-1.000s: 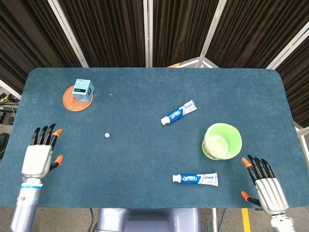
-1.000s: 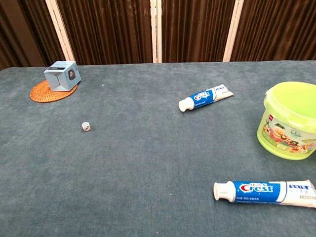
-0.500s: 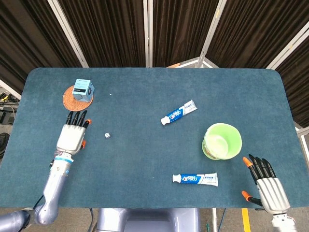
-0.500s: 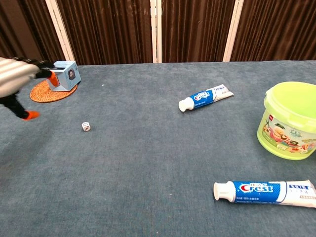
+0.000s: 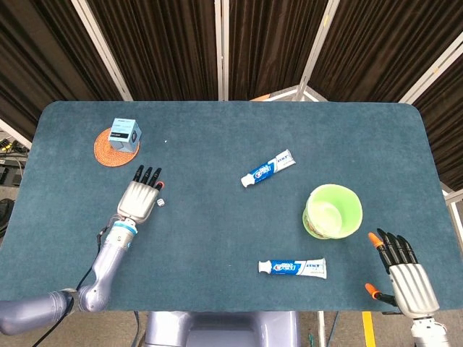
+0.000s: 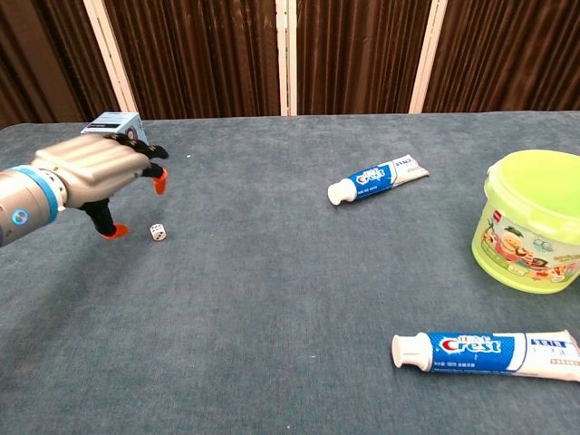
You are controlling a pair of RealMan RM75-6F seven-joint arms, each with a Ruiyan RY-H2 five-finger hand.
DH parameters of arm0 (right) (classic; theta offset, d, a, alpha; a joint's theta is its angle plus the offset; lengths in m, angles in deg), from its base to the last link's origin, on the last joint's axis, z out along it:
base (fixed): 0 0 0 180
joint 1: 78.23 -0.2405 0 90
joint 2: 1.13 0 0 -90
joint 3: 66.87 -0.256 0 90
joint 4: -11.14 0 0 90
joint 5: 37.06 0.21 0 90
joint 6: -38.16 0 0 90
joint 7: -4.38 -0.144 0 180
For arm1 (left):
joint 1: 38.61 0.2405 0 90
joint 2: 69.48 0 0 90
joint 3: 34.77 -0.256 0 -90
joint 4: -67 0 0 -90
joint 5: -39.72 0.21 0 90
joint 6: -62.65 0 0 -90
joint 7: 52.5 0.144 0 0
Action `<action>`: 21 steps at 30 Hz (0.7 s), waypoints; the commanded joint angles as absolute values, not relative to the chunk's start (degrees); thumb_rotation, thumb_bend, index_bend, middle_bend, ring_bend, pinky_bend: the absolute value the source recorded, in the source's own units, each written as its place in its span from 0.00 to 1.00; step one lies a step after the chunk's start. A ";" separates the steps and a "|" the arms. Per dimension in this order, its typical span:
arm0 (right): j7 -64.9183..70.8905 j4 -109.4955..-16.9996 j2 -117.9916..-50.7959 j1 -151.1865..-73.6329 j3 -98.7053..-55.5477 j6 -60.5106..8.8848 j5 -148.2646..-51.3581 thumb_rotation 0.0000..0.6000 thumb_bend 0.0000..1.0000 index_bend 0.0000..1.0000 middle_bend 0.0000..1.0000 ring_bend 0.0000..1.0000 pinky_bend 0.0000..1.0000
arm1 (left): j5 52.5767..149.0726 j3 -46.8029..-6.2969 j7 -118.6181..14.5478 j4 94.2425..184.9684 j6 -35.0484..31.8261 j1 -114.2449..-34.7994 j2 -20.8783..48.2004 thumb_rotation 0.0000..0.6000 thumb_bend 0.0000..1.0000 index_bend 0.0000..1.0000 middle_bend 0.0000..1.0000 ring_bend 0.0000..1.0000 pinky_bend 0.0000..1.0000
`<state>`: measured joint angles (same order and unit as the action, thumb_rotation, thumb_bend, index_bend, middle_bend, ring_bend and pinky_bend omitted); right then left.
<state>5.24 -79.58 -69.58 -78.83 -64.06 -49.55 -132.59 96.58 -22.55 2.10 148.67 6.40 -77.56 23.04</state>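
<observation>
The left hand hovers over the table with its fingers spread and holds nothing. The die lies on the cloth just beside the fingertips, toward the table's middle; in the chest view the die sits below and slightly to the side of the hand, apart from it. The right hand hovers above the near table edge, fingers extended and apart, empty, near the green bucket.

Risks, judged from this position:

- The die is small and light. A finger arriving off-centre would likely flick it across the cloth rather than trap it.
- The hand is wide compared with the die. From the head view the palm would hide the die during descent, so the pinch would be made with poor sight of the target.
- The blue box on the woven mat stands near, behind the hand. A sweep of the forearm could knock it off the mat.
- The two toothpaste tubes lie well apart and look safe.
</observation>
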 commanded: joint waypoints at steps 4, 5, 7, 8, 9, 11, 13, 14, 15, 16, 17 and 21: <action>5.09 -79.36 -69.64 -79.01 -64.43 -49.17 -131.90 1.00 0.07 0.00 0.00 0.00 0.00 | 106.56 -26.74 -7.54 141.62 9.80 -80.21 22.81 1.00 0.29 0.34 0.00 0.00 0.00; 5.12 -79.34 -69.68 -79.03 -64.45 -49.13 -131.86 1.00 0.07 0.00 0.00 0.00 0.00 | 107.24 -26.97 -8.75 140.91 9.99 -80.35 22.93 1.00 0.29 0.35 0.00 0.00 0.00; 5.28 -79.21 -69.85 -79.07 -64.49 -49.00 -131.73 1.00 0.07 0.00 0.00 0.00 0.00 | 108.27 -27.44 -11.05 139.19 11.08 -80.94 23.11 1.00 0.29 0.37 0.00 0.00 0.00; 5.36 -79.15 -69.93 -79.08 -64.52 -48.97 -131.66 1.00 0.07 0.00 0.00 0.00 0.00 | 108.69 -27.69 -11.91 138.29 11.56 -81.24 23.28 1.00 0.29 0.38 0.00 0.00 0.00; 5.37 -79.12 -69.96 -79.08 -64.54 -48.95 -131.63 1.00 0.07 0.00 0.00 0.00 0.00 | 108.87 -27.80 -12.31 137.89 11.75 -81.38 23.38 1.00 0.29 0.39 0.00 0.00 0.00; 5.37 -79.01 -70.06 -79.12 -64.60 -48.87 -131.49 1.00 0.07 0.00 0.00 0.00 0.00 | 109.55 -28.11 -13.27 136.60 12.05 -81.78 23.82 1.00 0.29 0.39 0.00 0.00 0.00; 5.33 -78.96 -70.08 -79.14 -64.69 -48.84 -131.34 1.00 0.07 0.00 0.00 0.00 0.00 | 110.20 -28.39 -14.19 135.62 12.13 -82.03 24.25 1.00 0.29 0.37 0.00 0.00 0.00; 5.29 -78.93 -70.08 -79.15 -64.76 -48.85 -131.25 1.00 0.07 0.00 0.00 0.00 0.00 | 110.57 -28.57 -14.81 135.09 12.28 -82.17 24.49 1.00 0.29 0.36 0.00 0.00 0.00; 5.13 -78.89 -70.08 -79.16 -64.91 -48.96 -131.15 1.00 0.07 0.00 0.00 0.00 0.00 | 111.18 -28.89 -15.54 134.37 12.58 -82.45 24.74 1.00 0.29 0.35 0.00 0.00 0.00; 4.96 -78.82 -70.11 -79.18 -65.00 -49.06 -131.13 1.00 0.07 0.00 0.00 0.00 0.00 | 111.65 -29.09 -15.96 133.58 12.73 -82.68 25.04 1.00 0.29 0.35 0.00 0.00 0.00; 4.87 -78.77 -70.12 -79.19 -65.03 -49.09 -131.12 1.00 0.07 0.00 0.00 0.00 0.00 | 111.95 -29.23 -16.36 132.90 12.80 -82.82 25.31 1.00 0.29 0.35 0.00 0.00 0.00; 4.66 -78.65 -70.11 -79.20 -65.16 -49.19 -130.98 1.00 0.07 0.00 0.00 0.00 0.00 | 112.62 -29.65 -17.69 131.04 13.23 -83.29 26.41 1.00 0.29 0.34 0.00 0.00 0.00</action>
